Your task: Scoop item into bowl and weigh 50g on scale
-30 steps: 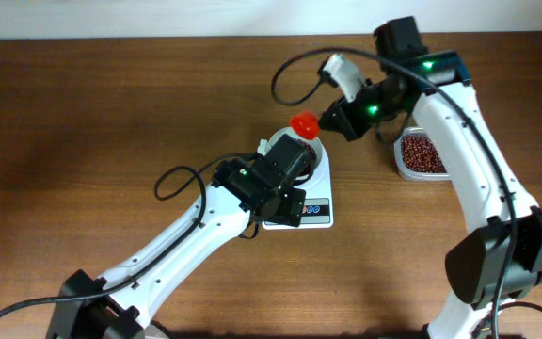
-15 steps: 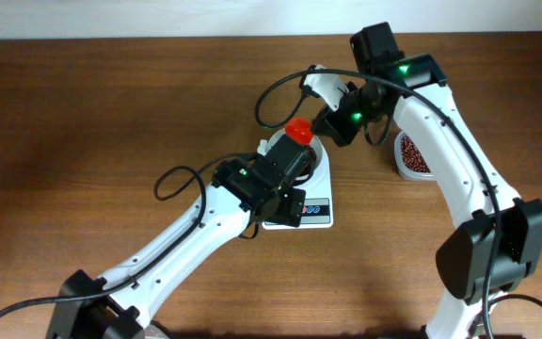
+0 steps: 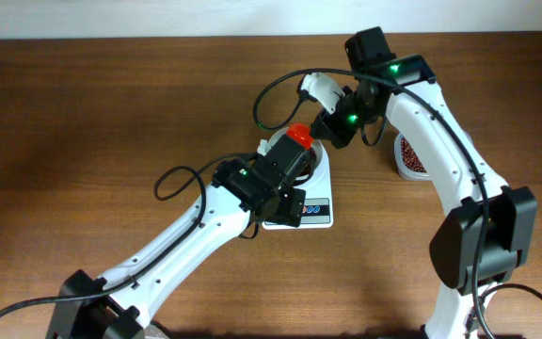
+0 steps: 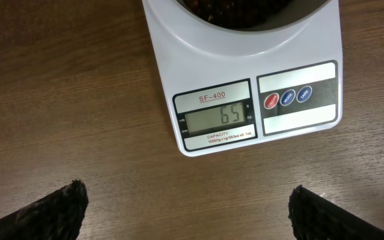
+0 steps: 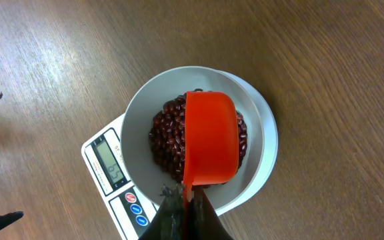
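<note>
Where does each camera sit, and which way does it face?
Overhead: above the table, looking down; left arm and right arm show.
Left wrist: by the scale, looking down at it; open left pincer at bottom edge.
Right wrist: above the bowl, looking down at beans and red scoop; right pincer shut on it.
Shared: both wrist views show the display.

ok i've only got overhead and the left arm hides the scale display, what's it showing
observer: In the left wrist view the display reads 65.
operator: over target then. are beans actually in the bowl
observer: Yes. The right wrist view shows a heap of beans in the bowl, with the scoop held over them by the right gripper.
operator: left gripper holding anything
observer: No. The left gripper is open, with only bare table between its fingers, just in front of the scale.
</note>
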Robot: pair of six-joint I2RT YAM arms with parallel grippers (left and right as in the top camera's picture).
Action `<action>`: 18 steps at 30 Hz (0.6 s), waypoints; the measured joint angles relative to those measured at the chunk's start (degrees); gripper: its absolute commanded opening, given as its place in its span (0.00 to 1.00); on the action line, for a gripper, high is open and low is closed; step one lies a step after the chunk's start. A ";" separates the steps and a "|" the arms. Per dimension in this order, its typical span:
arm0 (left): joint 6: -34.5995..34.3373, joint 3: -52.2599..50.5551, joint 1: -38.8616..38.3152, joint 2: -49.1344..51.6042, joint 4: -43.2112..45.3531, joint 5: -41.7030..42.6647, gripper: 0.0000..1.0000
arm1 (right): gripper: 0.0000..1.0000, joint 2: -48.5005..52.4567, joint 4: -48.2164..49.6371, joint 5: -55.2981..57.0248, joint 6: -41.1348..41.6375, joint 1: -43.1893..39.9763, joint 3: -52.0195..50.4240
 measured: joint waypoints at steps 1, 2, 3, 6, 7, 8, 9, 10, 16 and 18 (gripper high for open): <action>0.00 0.00 0.00 -0.02 0.00 0.00 0.99 | 0.04 0.26 0.00 0.00 -0.04 0.02 0.00; 0.00 0.00 0.00 0.00 0.00 0.00 0.99 | 0.04 0.72 0.00 0.00 -0.07 0.02 0.00; 0.00 0.00 0.00 0.00 0.00 0.00 0.99 | 0.04 1.77 0.20 0.00 -0.22 0.02 0.00; 0.00 0.00 0.00 0.00 0.00 0.00 0.99 | 0.04 2.97 0.39 0.00 -0.22 0.02 -0.02; 0.00 0.00 0.00 0.00 0.00 0.00 0.99 | 0.04 3.02 0.59 0.00 -0.20 0.02 -0.02; 0.00 0.00 0.00 0.00 0.00 0.00 0.99 | 0.04 3.04 0.92 0.00 -0.22 0.02 -0.02; 0.00 0.00 0.00 0.00 0.00 0.00 0.99 | 0.04 3.04 1.20 0.00 -0.22 0.02 -0.02; 0.00 0.00 0.00 0.00 0.00 0.00 0.99 | 0.04 3.04 1.33 0.02 -0.22 0.02 -0.02; 0.00 0.00 0.00 0.00 0.00 0.00 0.99 | 0.04 3.04 2.45 0.00 -0.42 0.02 -0.55; 0.00 0.00 0.00 0.00 0.00 0.00 0.99 | 0.04 3.04 3.82 0.02 -0.42 0.02 -2.14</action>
